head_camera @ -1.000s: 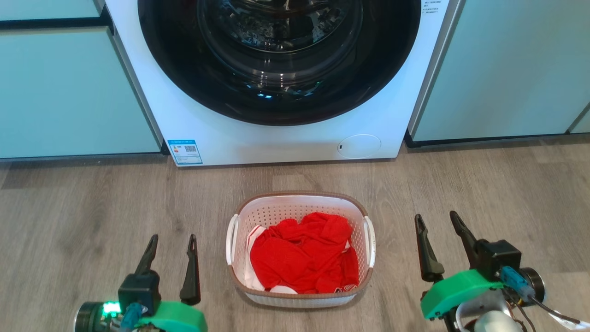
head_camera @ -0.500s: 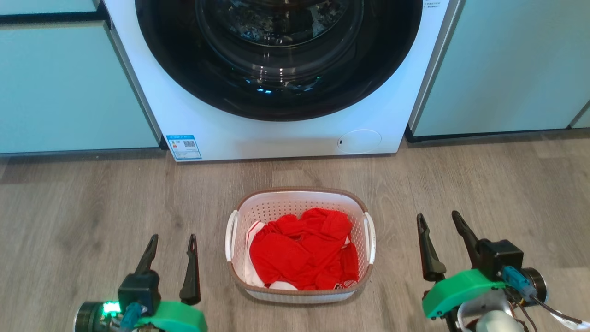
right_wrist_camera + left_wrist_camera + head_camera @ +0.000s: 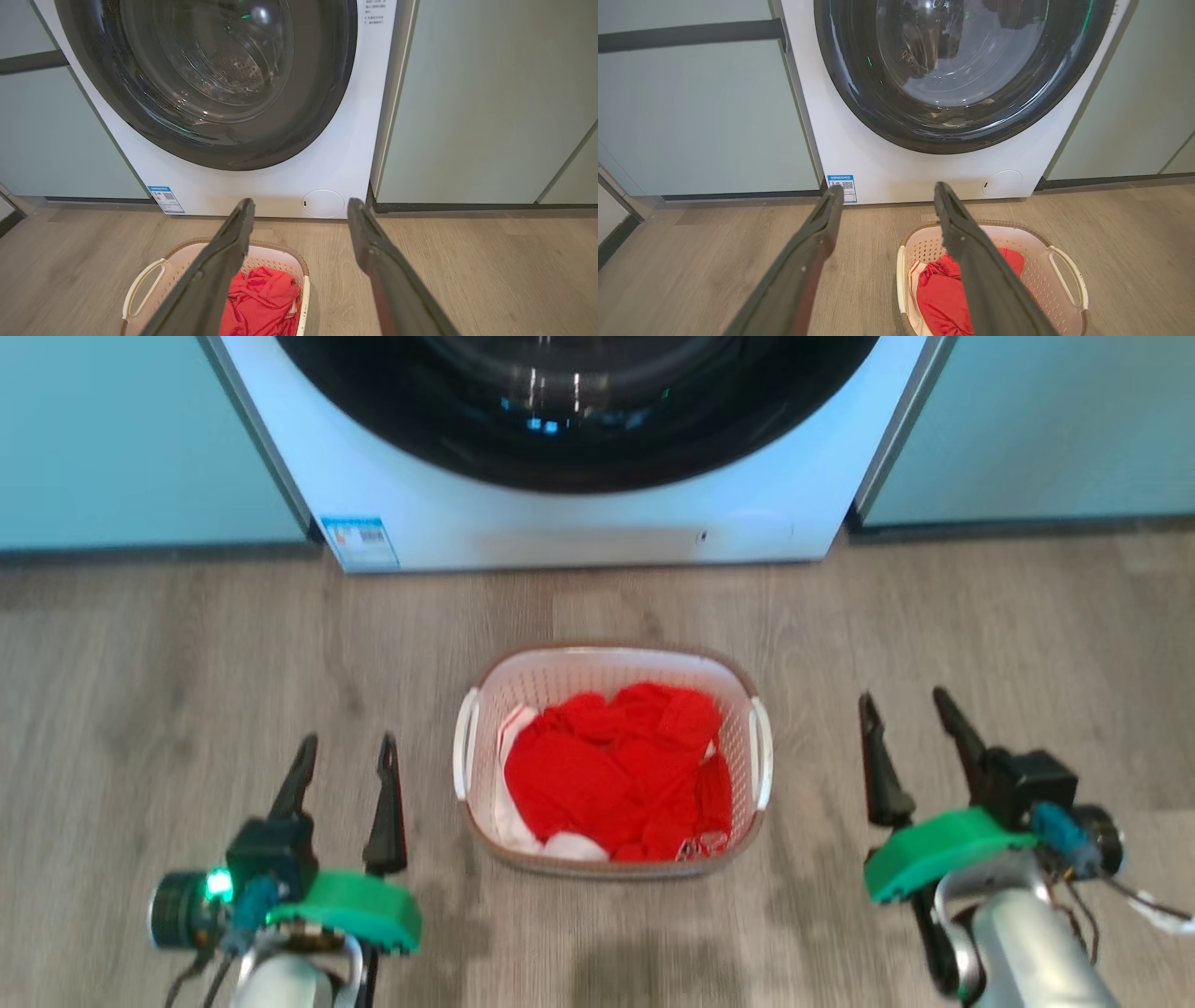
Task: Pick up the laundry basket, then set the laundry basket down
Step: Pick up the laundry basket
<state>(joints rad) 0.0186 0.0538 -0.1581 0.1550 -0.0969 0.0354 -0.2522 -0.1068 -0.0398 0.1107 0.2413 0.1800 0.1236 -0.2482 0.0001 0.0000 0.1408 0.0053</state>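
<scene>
While laundry basket (image 3: 560,677) is seated on wood floor (image 3: 187,663), centred before washing machine (image 3: 579,523) front, red garment (image 3: 607,765) is heaped inside it. Left gripper (image 3: 347,743) is seen near basket's left handle, not touching, fingers spread wide, nothing gripped. Right gripper (image 3: 902,696) is likewise spread wide, empty, farther from right handle.

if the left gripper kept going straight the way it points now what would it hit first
Most likely the lower front of the washing machine, near its blue label. The laundry basket sits right of the left gripper, out of line. Depth is unclear; the floor could come first.
</scene>
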